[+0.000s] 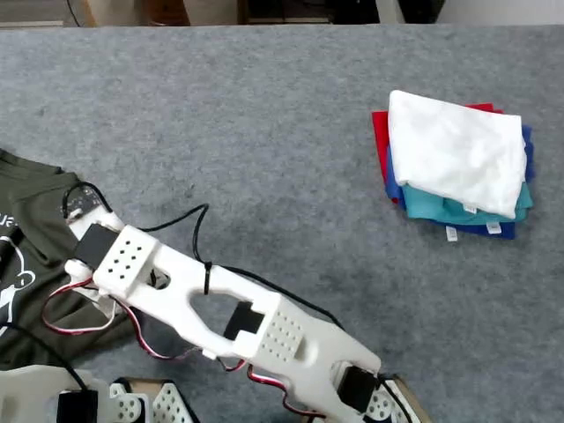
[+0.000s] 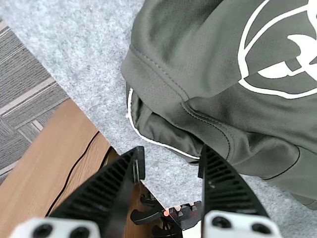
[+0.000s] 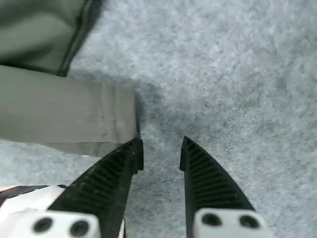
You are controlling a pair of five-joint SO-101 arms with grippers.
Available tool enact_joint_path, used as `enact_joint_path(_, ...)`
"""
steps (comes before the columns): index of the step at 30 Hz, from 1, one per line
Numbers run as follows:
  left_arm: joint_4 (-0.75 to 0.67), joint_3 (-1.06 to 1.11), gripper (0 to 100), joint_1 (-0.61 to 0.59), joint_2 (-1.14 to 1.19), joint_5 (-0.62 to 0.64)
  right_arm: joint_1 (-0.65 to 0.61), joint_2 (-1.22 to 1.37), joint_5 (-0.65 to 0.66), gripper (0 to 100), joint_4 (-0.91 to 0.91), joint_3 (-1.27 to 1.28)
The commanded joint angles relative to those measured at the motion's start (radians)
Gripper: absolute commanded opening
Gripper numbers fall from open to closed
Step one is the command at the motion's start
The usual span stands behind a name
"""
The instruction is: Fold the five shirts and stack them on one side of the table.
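Note:
A dark olive shirt [image 1: 31, 198] with a white print lies unfolded at the table's left edge. My right arm [image 1: 220, 308] stretches from the near side across to that shirt. In the right wrist view my right gripper [image 3: 161, 148] is open just over the grey mat, one fingertip beside a flat hem of the shirt [image 3: 49, 111]. In the left wrist view my left gripper [image 2: 168, 158] is open above a bunched edge of the shirt [image 2: 208, 64] close to the table's edge. A stack of folded shirts [image 1: 454, 163], white on top, rests at the right.
The grey mat [image 1: 264, 132] covers the table. The left arm's base [image 1: 53, 397] sits at the near left corner. A black cable [image 1: 189, 220] loops beside the right arm. Carpeted floor [image 2: 44, 168] shows past the table edge.

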Motion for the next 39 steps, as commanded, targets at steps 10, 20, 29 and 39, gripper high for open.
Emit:
enact_joint_path(10,0.011,-0.035,19,0.046,-0.047,0.011,-0.047,0.062,0.155,13.4,-0.069,-0.088)
enact_joint_path(20,0.011,-0.034,19,0.040,-0.047,0.011,-0.047,0.111,0.175,13.4,-0.143,-0.093)
enact_joint_path(29,0.011,-0.034,19,0.040,-0.047,0.008,-0.042,0.093,0.256,13.4,0.018,-0.259)
enact_joint_path(39,0.011,-0.034,19,0.040,-0.047,0.008,-0.054,0.197,0.183,13.4,0.046,-0.395)
